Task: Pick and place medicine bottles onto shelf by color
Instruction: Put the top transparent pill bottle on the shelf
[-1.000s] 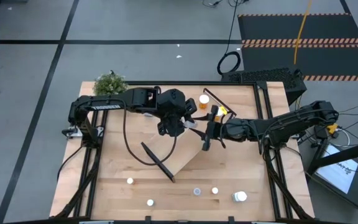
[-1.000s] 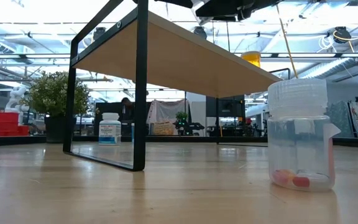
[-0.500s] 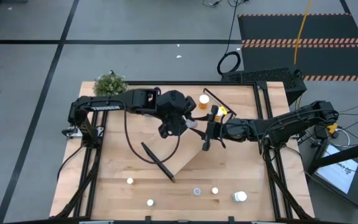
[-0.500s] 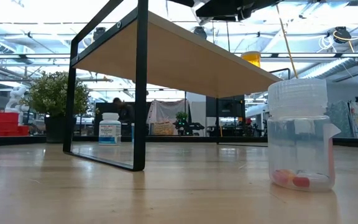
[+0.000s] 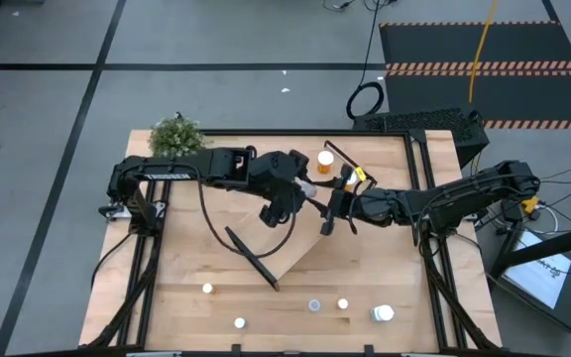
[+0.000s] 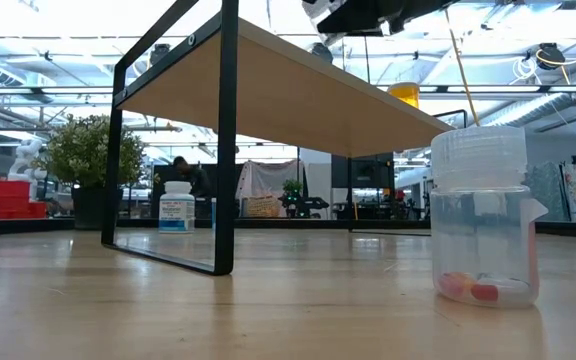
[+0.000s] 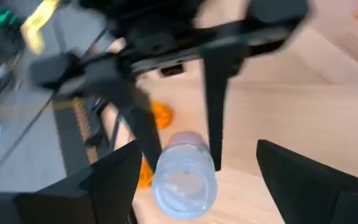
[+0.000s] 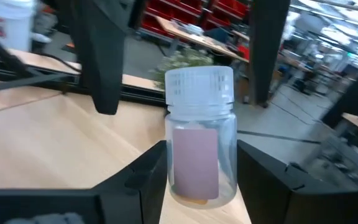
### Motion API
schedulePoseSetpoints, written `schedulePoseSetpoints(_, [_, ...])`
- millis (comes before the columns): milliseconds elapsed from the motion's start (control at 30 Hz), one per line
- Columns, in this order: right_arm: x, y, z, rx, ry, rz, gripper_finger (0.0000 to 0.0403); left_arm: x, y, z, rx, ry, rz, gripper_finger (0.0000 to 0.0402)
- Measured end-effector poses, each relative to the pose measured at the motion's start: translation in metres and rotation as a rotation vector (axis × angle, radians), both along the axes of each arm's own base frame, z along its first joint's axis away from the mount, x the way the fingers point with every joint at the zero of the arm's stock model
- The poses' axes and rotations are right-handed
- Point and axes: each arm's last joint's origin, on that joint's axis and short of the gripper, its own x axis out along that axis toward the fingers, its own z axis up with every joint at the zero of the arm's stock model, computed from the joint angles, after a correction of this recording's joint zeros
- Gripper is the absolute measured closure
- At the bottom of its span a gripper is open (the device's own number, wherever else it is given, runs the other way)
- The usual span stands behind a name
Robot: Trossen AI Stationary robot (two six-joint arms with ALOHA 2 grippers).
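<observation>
Evidently a hand-over above the shelf (image 5: pixel 287 248) is the step in hand: the right end effector (image 8: pixel 201 186) is grasping a small bottle (image 8: pixel 200 149), its dark fingers pressed to either side of the body, while the left end effector (image 7: pixel 197 148) stands released, its fingers wide apart on either side of the bottle and not touching it. The bottle hangs between the two arms over the light-wood board, which lies askew on the table (image 5: pixel 176 297). It is a clear, slightly bluish plastic cylinder with a ribbed white screw cap and a pale label, so smooth and light, and it could slip if tilted. The shelf is flat, matt wood on thin black metal brackets (image 6: pixel 226 140). An orange bottle (image 5: pixel 325 159) stands at its far end. Next, I judge, the left arm should draw clear, and the right should set its bottle upright on the board, away from the orange one, among its own colour.
</observation>
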Motion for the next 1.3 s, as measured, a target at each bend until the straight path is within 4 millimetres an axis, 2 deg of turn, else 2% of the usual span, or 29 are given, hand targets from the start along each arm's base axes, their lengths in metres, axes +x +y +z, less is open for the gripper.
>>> schedulePoseSetpoints(100, [-0.001, -0.001, 0.0, 0.005, -0.007, -0.044, 0.0234, 0.0, 0.001, 0.001, -0.033, -0.02, 0.11, 0.0084])
schedulePoseSetpoints(233, [-0.001, -0.002, 0.001, 0.013, -0.019, -0.077, 0.0234, -0.001, 0.004, 0.0, -0.097, -0.025, 0.196, 0.011])
schedulePoseSetpoints(500, [0.0, -0.002, 0.003, 0.044, -0.06, -0.081, 0.0234, 0.0, 0.013, 0.0, -0.132, -0.036, 0.253, 0.0166])
schedulePoseSetpoints(1300, [-0.001, -0.002, 0.003, 0.075, -0.08, -0.113, 0.0234, 0.001, 0.018, 0.001, -0.147, -0.052, 0.229, 0.017])
